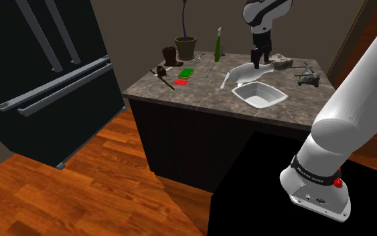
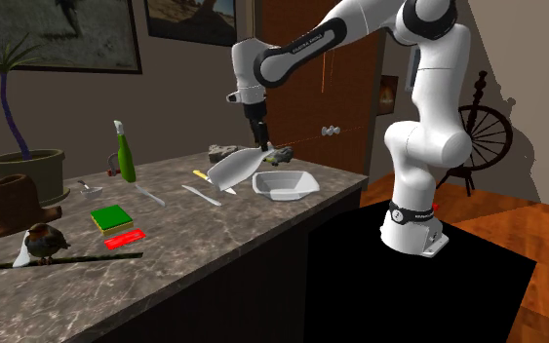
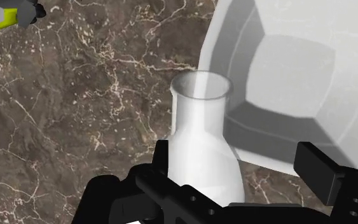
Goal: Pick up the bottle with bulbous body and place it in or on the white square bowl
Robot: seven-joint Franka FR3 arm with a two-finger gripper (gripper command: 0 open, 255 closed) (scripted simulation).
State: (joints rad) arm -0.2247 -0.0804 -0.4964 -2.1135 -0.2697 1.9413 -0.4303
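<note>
Far out to the shoulder view's left of the pincer (image 1: 258,64) I see a black fridge (image 1: 46,80). Closer to the pincer on that same side, on the marble counter (image 1: 200,94), I have a small bird on a stick (image 1: 160,70), a brown boot (image 1: 171,55), a plant pot (image 1: 185,47), a green sponge (image 1: 186,72) and a tall green spray bottle (image 1: 217,45).

Next comes the white bottle (image 1: 242,73) with the bulbous body. It lies tilted right under the pincer, with its fat end up between the fingers and its neck pointing away from the sponge.

In the wrist view the pincer is spread apart. One finger (image 3: 161,156) is against the bottle's body and the other finger (image 3: 317,167) stands off it with a gap, so nothing is clamped. I cannot tell whether the bottle's fat end rests on the counter.

The white square bowl (image 1: 260,95) sits just beside the pincer on the side nearer the stand, close to the bottle. Just to the shoulder view's right of the pincer is a grey lump (image 1: 282,62), and beyond it a small dark object (image 1: 307,78).
</note>
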